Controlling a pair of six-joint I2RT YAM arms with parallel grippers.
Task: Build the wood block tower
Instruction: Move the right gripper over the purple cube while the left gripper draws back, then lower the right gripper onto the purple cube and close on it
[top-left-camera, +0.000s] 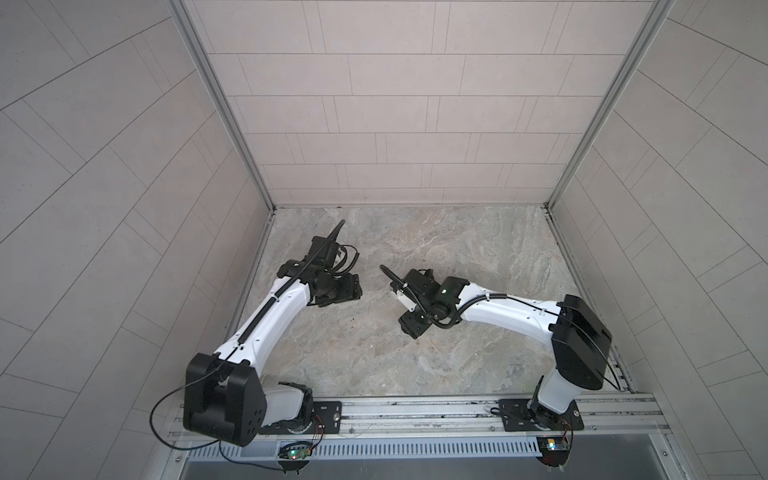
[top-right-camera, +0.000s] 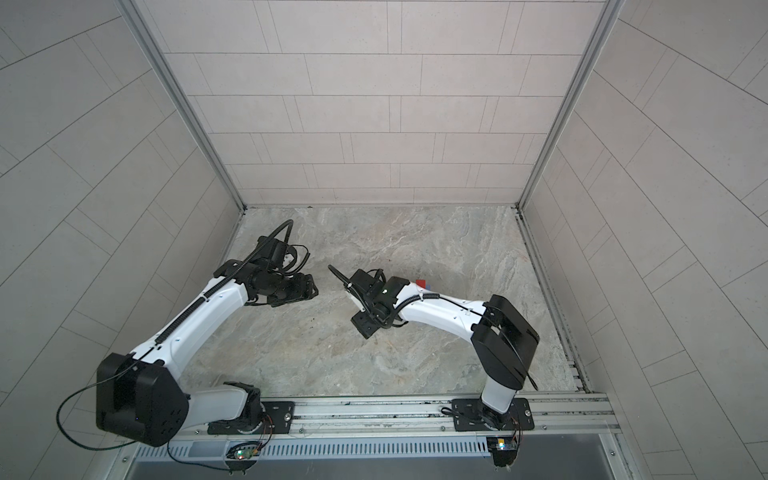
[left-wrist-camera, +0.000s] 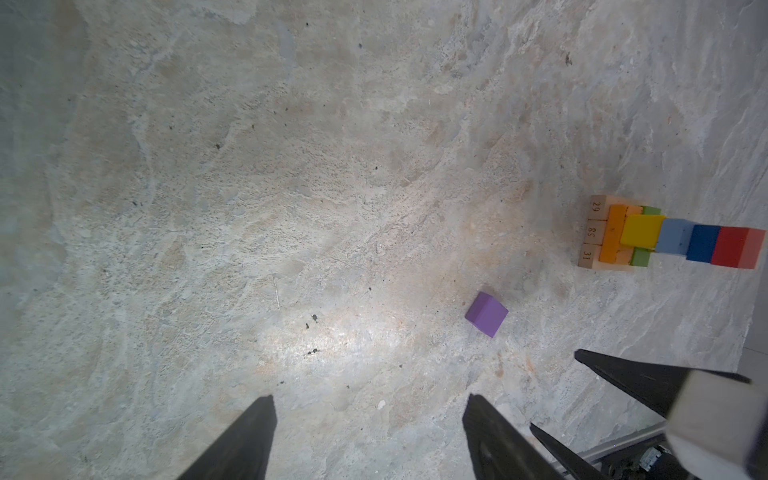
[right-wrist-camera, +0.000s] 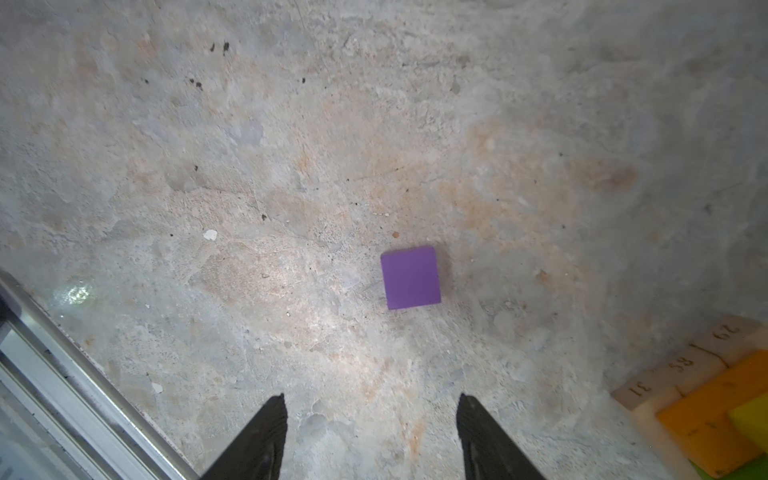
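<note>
Since the small purple wooden cube (right-wrist-camera: 411, 277) lies on the marble tabletop (right-wrist-camera: 249, 166) straight ahead of my right gripper (right-wrist-camera: 372, 399), fingers spread and empty, apart from the stepped tower of coloured wood blocks (left-wrist-camera: 642, 237), I judge right nearer; the left gripper (left-wrist-camera: 370, 397), likewise spread and empty, sits off-line

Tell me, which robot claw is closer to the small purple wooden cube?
Right. The right gripper hovers with the purple wooden cube lying just ahead of its open jaws; the left gripper sits farther back, the cube off to one side.
</note>
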